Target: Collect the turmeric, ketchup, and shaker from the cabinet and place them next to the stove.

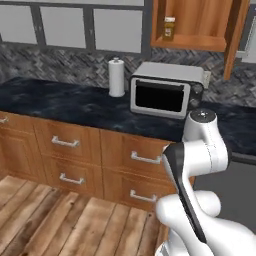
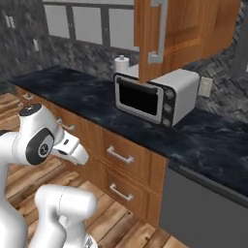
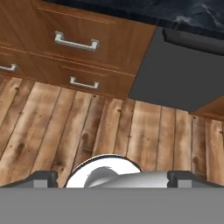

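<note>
1. The turmeric point(image 1: 169, 28) jar stands on the open cabinet point(image 1: 192, 43) shelf, above the toaster oven point(image 1: 165, 90) on the dark worktop point(image 1: 65, 102).
2. The hand point(image 3: 112, 177) is spread and empty, aimed at the wooden floor point(image 3: 65, 131) (tucked low, likely for driving).

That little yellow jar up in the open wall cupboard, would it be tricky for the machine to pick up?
Probably not very. The turmeric looks small and rigid, so likely light and firm to squeeze. It stands upright near the front edge of the cabinet shelf, so a clumsy nudge might tip it or knock it off. Its smooth sides could be a little slippery.
</note>
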